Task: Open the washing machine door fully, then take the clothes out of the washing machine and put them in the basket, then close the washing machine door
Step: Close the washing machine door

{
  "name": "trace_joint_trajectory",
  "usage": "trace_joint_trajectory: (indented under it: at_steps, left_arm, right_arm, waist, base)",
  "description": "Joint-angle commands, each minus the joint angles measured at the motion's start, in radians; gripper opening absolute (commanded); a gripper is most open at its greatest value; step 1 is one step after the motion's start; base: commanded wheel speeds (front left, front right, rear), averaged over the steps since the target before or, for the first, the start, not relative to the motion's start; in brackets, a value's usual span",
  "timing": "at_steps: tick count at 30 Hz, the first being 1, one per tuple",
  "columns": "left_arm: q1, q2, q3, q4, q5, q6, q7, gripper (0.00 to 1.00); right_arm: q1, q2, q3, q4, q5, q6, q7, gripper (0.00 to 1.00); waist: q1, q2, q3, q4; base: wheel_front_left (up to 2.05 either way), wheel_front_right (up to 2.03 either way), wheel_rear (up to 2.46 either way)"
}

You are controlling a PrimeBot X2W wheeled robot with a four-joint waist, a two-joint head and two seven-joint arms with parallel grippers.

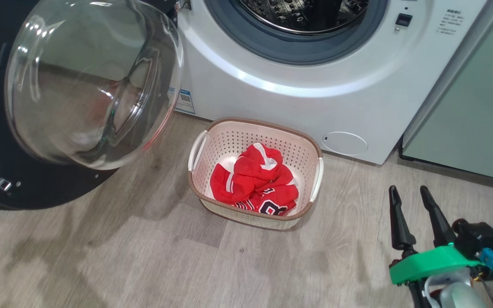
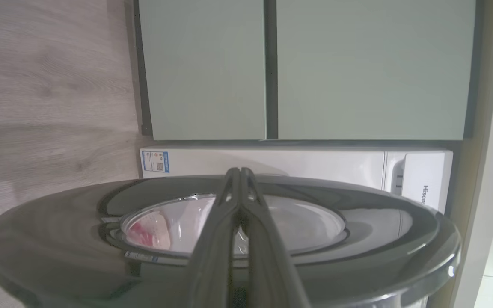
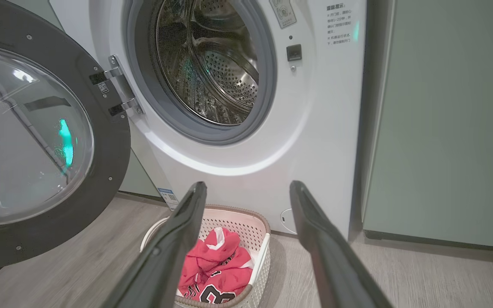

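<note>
- One washing machine [image 1: 315,98], the largest element: its steel drum [image 3: 212,64] shows no fabric, so unloading appears complete.
- Washing machine door [image 1: 79,94]: swung wide to the machine's left, inner side facing the room. Closing it is judged to be the one step left.
- Basket [image 1: 238,141]: on the floor just in front of the machine, below its opening, so laundry has only a short way to travel.
- Clothes [image 1: 255,184]: red jersey heaped in the basket in front of the machine, nothing hanging over the rim.
- Right tool [image 1: 408,190]: fingers spread wide and holding nothing, low in front of the machine's right side, apart from it and clear of the door's swing.
- Left tool [image 2: 240,172]: fingers pressed together and empty, lying across the door's outer black face on the side away from the machine. It is probably placed there to push the door shut; contact cannot be told.
</note>
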Motion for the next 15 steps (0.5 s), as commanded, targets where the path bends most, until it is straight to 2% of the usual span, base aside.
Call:
trace_joint_trajectory:
  at_steps: [1, 8, 15]
  left_arm:
    - [-0.037, 0.041, -0.007, -0.03, 0.003, -0.014, 0.031, 0.0]
    - [-0.033, -0.014, -0.046, -0.054, 0.001, -0.049, 0.125, 0.0]
    - [0.01, -0.104, -0.084, -0.128, -0.022, -0.072, 0.268, 0.0]
  right_arm:
    - [-0.033, -0.006, 0.015, -0.032, -0.01, -0.001, -0.006, 1.0]
    - [-0.023, -0.005, 0.008, -0.03, -0.008, -0.001, -0.006, 1.0]
    - [0.002, -0.003, 0.004, -0.028, -0.001, -0.001, -0.006, 1.0]
  waist:
    - [0.0, 0.0, -0.002, 0.006]
    - [0.0, 0.0, -0.024, 0.023]
    - [0.0, 0.0, -0.057, 0.043]
  base:
    - [0.0, 0.0, 0.0]
    - [0.0, 0.0, 0.0]
    - [0.0, 0.0, 0.0]
